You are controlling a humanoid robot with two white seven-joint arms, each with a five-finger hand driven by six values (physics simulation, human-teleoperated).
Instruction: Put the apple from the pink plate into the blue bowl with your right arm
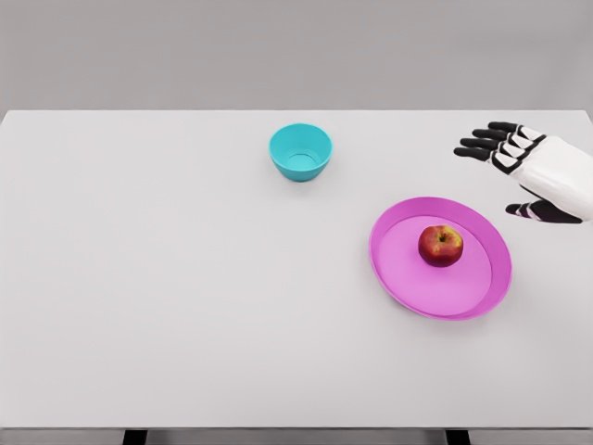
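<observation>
A red apple (440,245) sits upright near the middle of the pink plate (400,269) on the right half of the white table. The blue bowl (300,151) stands empty farther back, left of the plate. My right hand (505,176) comes in from the right edge, above and to the right of the plate, with its black fingers (484,143) spread and the thumb apart below them. It holds nothing and does not touch the plate or the apple. The left arm is out of view.
The white table (167,278) spans the whole view, its far edge near the top and its front edge at the bottom. A grey wall lies behind it.
</observation>
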